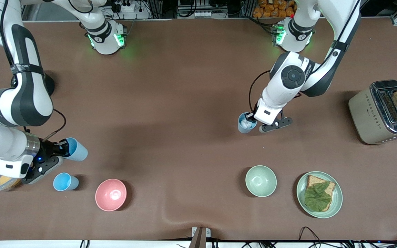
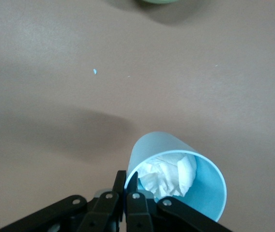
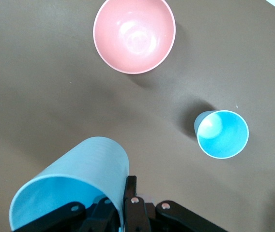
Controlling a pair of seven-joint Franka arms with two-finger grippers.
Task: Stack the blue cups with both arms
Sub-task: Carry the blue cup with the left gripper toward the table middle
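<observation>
Three small light-blue plastic cups showed — one tilted (image 1: 76,149) in the right gripper's (image 1: 61,148) clamp, one upright (image 1: 65,182) beside the round pink bowl (image 1: 111,194), one paper-stuffed (image 1: 246,123), rim pinched by the left gripper (image 1: 251,117).

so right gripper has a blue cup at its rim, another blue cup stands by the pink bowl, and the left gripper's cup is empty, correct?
Not quite: the left gripper holds a cup with crumpled white paper inside, as the left wrist view shows. The rest stands: the right gripper pinches a blue cup at its rim, and another blue cup stands beside the pink bowl.
</observation>
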